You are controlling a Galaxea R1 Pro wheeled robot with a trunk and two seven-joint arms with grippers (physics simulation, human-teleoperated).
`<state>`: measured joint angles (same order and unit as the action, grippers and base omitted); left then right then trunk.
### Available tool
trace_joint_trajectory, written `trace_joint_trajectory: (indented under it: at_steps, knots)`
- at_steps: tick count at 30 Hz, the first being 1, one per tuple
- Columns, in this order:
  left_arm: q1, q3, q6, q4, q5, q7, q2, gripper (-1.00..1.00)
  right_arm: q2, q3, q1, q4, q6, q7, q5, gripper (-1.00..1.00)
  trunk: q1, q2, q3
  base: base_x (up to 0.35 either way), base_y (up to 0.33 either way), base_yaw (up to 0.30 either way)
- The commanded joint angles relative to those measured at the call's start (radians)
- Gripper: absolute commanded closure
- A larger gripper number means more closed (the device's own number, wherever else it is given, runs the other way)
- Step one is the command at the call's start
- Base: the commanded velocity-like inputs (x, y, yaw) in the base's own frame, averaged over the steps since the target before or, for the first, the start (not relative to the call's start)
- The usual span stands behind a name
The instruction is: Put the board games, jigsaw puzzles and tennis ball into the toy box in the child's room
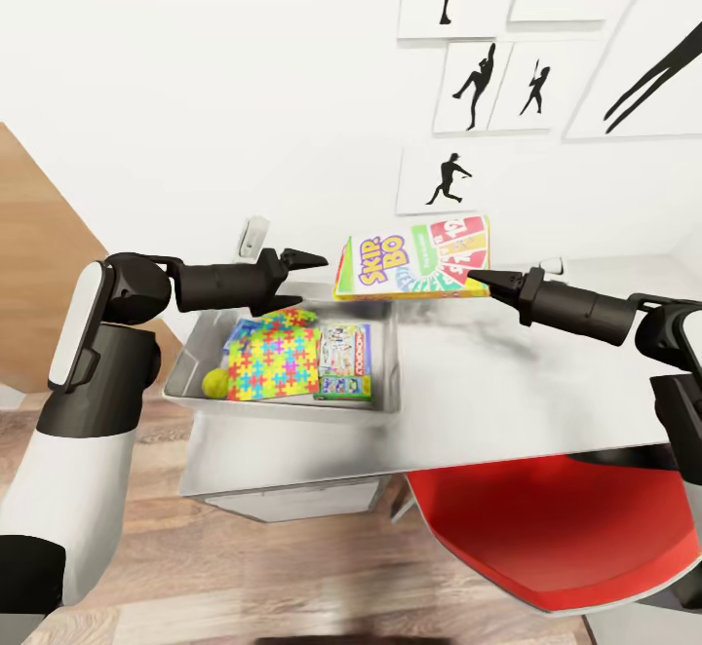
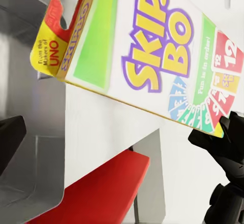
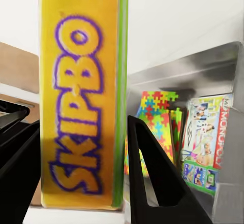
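Note:
My right gripper (image 1: 480, 281) is shut on the lower right corner of the white and green Skip-Bo board game (image 1: 414, 255), holding it tilted in the air above the far edge of the toy box (image 1: 190, 377). In the right wrist view the Skip-Bo box's yellow edge (image 3: 81, 97) stands between the fingers (image 3: 157, 183). The grey toy box sits on the table (image 1: 487, 382) and holds the jigsaw puzzles (image 1: 273, 353), a red and green board game (image 1: 346, 360) and the tennis ball (image 1: 214, 384). My left gripper (image 1: 297, 280) hangs open over the toy box, left of the Skip-Bo box (image 2: 152, 46).
A red chair (image 1: 556, 528) stands under the table's near edge at the right. Black sports-silhouette pictures (image 1: 473, 85) hang on the white wall behind. Wood plank floor (image 1: 292, 567) lies below the toy box end of the table.

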<state>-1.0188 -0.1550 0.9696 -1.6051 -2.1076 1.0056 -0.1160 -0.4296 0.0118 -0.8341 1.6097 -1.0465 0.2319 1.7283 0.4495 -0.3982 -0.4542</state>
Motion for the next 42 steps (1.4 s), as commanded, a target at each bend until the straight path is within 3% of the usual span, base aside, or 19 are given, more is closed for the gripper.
trace_joint_trajectory:
  at_steps: [1, 23, 27, 30, 42]
  knots:
    - [-0.001, 0.0, 0.0, 0.0, -0.009, 0.01, -0.001, -1.0, 0.0, 0.001, -0.001, 0.001, -0.001, 0.01, 0.017, 1.0, 0.001, -0.002, -0.002, 0.0, 0.282, 0.0]
    - [0.007, 0.001, -0.001, 0.0, 0.004, 0.013, -0.007, -1.0, 0.0, 0.001, 0.0, 0.001, -0.001, 0.01, 0.016, 1.0, 0.001, -0.002, -0.001, 0.0, 0.07, 0.0]
    - [0.023, 0.01, -0.001, 0.0, 0.01, 0.01, -0.027, -1.0, -0.001, 0.001, 0.0, 0.001, -0.001, 0.009, 0.016, 1.0, 0.001, -0.002, 0.002, 0.0, 0.005, 0.0]
    - [0.039, 0.037, 0.002, -0.001, 0.011, 0.005, -0.051, -1.0, -0.001, 0.002, 0.0, 0.001, -0.001, 0.008, 0.016, 1.0, 0.001, -0.002, 0.005, 0.0, 0.003, 0.0]
    - [0.106, 0.089, 0.055, -0.001, 0.007, -0.039, -0.083, -1.0, 0.0, 0.003, 0.005, 0.0, -0.001, 0.011, 0.014, 1.0, 0.001, -0.002, 0.022, 0.0, 0.001, 0.0]
